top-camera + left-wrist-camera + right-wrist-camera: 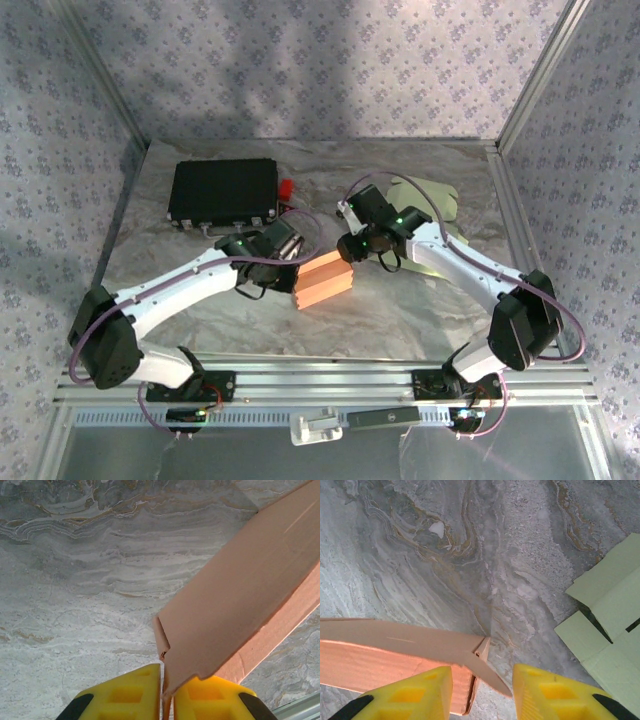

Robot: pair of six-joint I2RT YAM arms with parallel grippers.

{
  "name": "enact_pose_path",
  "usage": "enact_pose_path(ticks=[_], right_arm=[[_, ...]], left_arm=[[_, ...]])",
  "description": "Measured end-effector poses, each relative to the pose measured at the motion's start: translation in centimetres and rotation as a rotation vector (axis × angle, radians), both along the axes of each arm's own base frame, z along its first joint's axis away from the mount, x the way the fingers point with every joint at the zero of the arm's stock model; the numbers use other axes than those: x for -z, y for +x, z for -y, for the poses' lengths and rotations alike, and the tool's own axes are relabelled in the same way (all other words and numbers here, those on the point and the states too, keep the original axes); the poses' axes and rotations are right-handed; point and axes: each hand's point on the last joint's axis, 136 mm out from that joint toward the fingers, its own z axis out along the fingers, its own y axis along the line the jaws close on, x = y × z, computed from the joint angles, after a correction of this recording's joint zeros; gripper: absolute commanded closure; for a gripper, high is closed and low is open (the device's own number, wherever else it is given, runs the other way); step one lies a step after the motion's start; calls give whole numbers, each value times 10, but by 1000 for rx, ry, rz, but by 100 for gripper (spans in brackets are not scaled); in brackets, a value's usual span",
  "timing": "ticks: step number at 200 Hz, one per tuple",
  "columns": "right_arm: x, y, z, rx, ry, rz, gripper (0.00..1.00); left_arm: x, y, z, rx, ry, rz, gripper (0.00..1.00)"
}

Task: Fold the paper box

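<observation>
The orange paper box (323,282) is held up above the table between the two arms, partly folded, with loose flaps at its ends. My left gripper (167,674) is shut on a thin edge flap of the box (240,605), which rises to the right from the yellow fingers (130,692). From above, the left gripper (296,268) is at the box's left end. My right gripper (482,680) stands open at the box's (385,652) other end, and a pointed flap reaches into the gap without touching either pad. From above, the right gripper (350,258) is at the box's upper right corner.
A black case (222,192) with a small red part (287,190) beside it sits at the back left. A flat pale green paper cut-out (425,200) (610,630) lies at the back right, close behind the right arm. Metal frame rails border the table.
</observation>
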Motion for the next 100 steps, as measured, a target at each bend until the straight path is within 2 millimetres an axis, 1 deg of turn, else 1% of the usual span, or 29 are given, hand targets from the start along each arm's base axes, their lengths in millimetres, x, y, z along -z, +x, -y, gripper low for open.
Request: enact_pose_path(ticks=[81,100], right_arm=[[4,-1,0,-18,-10,-7,64],[7,-2,1,-23,-16,-10,67]], left_arm=[[3,-2,-3,3,21,-12,86],[3,-2,-3,3,21,-12,86]])
